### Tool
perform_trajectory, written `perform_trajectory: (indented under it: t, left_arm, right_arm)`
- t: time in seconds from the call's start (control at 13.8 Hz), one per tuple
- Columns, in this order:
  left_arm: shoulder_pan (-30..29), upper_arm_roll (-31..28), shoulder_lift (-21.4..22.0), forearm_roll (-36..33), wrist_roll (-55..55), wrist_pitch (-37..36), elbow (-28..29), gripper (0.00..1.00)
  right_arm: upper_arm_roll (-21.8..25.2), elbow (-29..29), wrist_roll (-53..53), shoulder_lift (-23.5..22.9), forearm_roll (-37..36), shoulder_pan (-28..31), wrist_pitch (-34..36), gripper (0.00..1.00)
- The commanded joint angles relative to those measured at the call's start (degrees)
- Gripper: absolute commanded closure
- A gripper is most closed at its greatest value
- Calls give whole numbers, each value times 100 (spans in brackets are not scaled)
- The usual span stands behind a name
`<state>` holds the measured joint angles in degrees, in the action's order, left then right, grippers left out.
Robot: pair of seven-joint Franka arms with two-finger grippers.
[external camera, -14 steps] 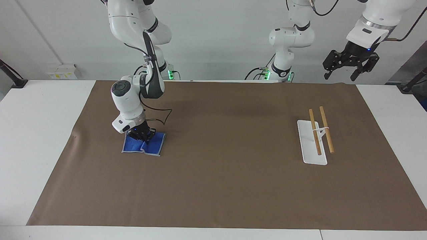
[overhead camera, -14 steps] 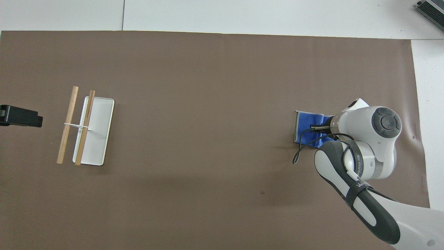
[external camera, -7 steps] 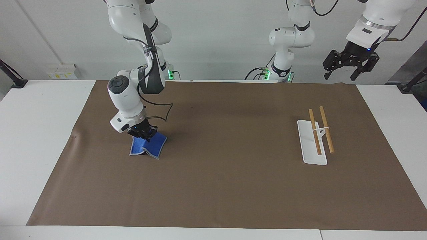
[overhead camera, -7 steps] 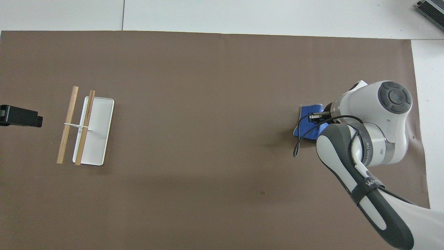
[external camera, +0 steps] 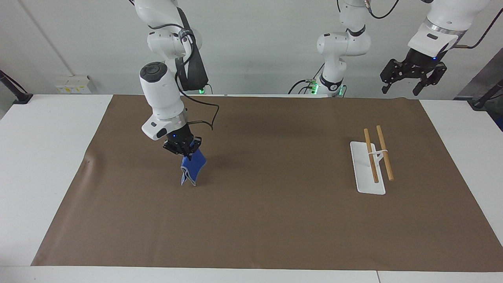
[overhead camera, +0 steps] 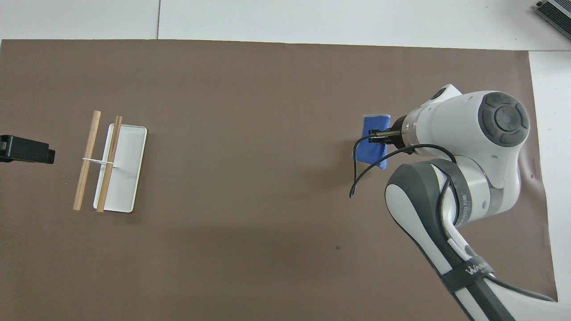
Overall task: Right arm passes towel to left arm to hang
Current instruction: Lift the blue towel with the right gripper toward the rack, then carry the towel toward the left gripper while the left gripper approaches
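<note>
My right gripper point(external camera: 184, 151) is shut on the blue towel point(external camera: 191, 168) and holds it hanging over the brown mat, its lowest corner at or just above the mat. In the overhead view the towel point(overhead camera: 371, 140) shows beside the right gripper point(overhead camera: 378, 135). My left gripper point(external camera: 412, 76) waits raised high over the table's edge at the left arm's end, its fingers point(external camera: 419, 87) spread open and empty. Only its tip point(overhead camera: 26, 150) shows in the overhead view.
A white rack base point(external camera: 363, 169) with two wooden bars point(external camera: 384, 152) stands on the brown mat point(external camera: 275, 216) toward the left arm's end; it also shows in the overhead view point(overhead camera: 127, 171). A black cable point(overhead camera: 357, 178) loops from the right wrist.
The right gripper has lifted the towel off the mat and carried it up and toward the table's middle. The towel now hangs folded. The left arm has not moved.
</note>
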<state>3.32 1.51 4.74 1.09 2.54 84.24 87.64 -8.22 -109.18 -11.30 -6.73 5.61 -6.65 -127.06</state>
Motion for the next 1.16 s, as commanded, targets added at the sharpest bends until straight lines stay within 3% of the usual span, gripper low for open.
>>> perform_trajectory:
  t: [0.0,0.36,0.73,1.09]
  left_arm:
    - [-15,25,211,14,-43,-102,200,0]
    - [274,113,264,434,-1594,847,823,0]
    - [564,122,387,1541,-5037,2023,1325,0]
    - [1504,130,773,1762,-7326,3438,2238,0]
  right_arm:
    - [-232,282,-153,40,527,50,85,100]
    - [-724,722,-513,40,1502,42,-100,100]
    - [-804,732,-890,40,2039,-529,-794,100]
    - [-804,582,-900,101,3460,-1039,-1171,100]
